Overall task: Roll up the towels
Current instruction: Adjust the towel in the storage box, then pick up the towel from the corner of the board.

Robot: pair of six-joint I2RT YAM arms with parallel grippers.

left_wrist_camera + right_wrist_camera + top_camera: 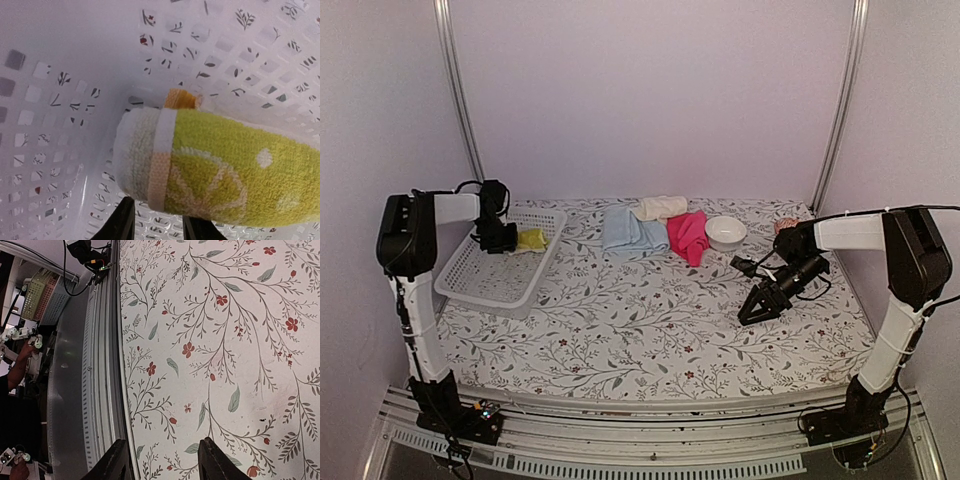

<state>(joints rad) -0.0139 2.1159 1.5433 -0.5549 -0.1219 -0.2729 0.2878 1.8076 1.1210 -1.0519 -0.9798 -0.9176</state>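
Note:
The yellow-green towel (531, 239) lies rolled in the white basket (490, 278) at the left. In the left wrist view the yellow-green towel (215, 170) rests on the mesh just past my left gripper (159, 225), whose jaws stand partly open with only basket floor between them. My left gripper (498, 240) hangs over the basket beside the roll. A light blue towel (625, 232), a cream towel (662, 207) and a hot pink towel (688, 235) lie at the back middle. My right gripper (760, 305) hovers open over the floral covering, with nothing between the fingers of that gripper (160, 460).
A white bowl (726, 232) stands right of the pink towel. A small pinkish object (785, 225) sits at the back right. The table's near edge and metal rail (95, 390) run across the front, nearer the robot than the right gripper's fingers.

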